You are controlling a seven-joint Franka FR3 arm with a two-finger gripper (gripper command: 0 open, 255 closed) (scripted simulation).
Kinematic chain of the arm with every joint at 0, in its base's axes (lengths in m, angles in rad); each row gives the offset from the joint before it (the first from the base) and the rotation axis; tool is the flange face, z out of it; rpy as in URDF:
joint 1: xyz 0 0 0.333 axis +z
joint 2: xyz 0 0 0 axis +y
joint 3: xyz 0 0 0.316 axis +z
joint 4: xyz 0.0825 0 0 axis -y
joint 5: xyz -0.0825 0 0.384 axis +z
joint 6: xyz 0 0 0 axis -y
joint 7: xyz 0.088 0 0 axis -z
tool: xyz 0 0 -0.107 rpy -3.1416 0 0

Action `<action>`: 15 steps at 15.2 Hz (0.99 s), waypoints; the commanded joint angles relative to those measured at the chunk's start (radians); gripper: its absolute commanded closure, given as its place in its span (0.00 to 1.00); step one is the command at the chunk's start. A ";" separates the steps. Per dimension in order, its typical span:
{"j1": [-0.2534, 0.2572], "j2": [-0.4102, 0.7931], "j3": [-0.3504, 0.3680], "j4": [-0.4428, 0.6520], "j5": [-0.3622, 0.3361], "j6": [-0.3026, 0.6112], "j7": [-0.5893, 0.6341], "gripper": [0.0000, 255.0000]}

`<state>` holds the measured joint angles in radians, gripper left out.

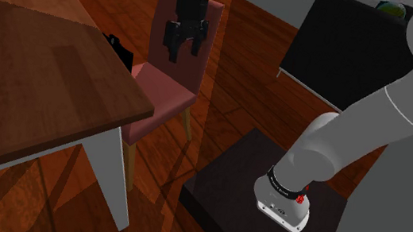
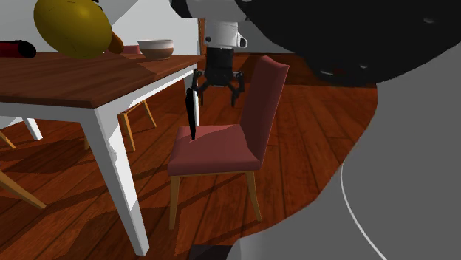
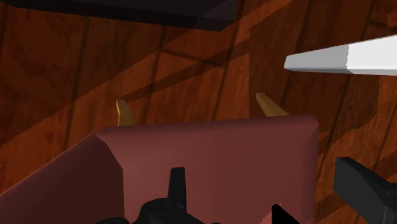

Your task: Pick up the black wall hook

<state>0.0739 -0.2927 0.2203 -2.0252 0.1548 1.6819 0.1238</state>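
Shoulder view, left to right. A wooden table [image 1: 34, 75] on white legs is shown at the left. Just off its right edge, the black wall hook [image 1: 118, 48] is seen against the seat edge of a dark red chair [image 1: 162, 102]. The gripper [image 1: 182, 52] is held above the seat, in front of the chair's backrest. Its fingers are spread apart and nothing is clasped between them. The hook is left untouched, apart from the gripper on the table side. At the lower right, the dark stand [image 1: 229, 186] is set on the wooden floor, and the white arm [image 1: 371, 130] is carried up from it.

Second exterior view, left to right. A rounded yellow object [image 2: 74, 26] and a pale bowl [image 2: 156, 49] are seen on the table [image 2: 81, 81]. The hook [image 2: 193, 111] is stood upright on the seat edge nearest the table. The gripper [image 2: 219, 92] is hung over the chair [image 2: 222, 148], near the hook's upper end. Whether a finger lies close to it in depth cannot be told.

Wrist view. The chair [image 3: 210, 153] is seen beneath the gripper [image 3: 227, 203], whose fingers [image 3: 176, 184] are parted with nothing between them. A white table leg [image 3: 343, 60] is shown beyond the chair.
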 commanded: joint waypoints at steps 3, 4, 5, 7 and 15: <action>0.013 0.139 0.049 0.146 -0.038 0.013 0.079 0.00; 0.017 0.175 0.061 0.186 -0.051 0.014 0.101 0.00; 0.023 0.212 0.072 0.227 -0.065 0.014 0.122 0.00; 0.037 0.289 0.092 0.315 -0.098 0.008 0.164 0.00; 0.096 0.497 0.125 0.548 -0.196 -0.010 0.266 0.00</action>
<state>0.1637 0.1930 0.3389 -1.4601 -0.0438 1.5972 0.3878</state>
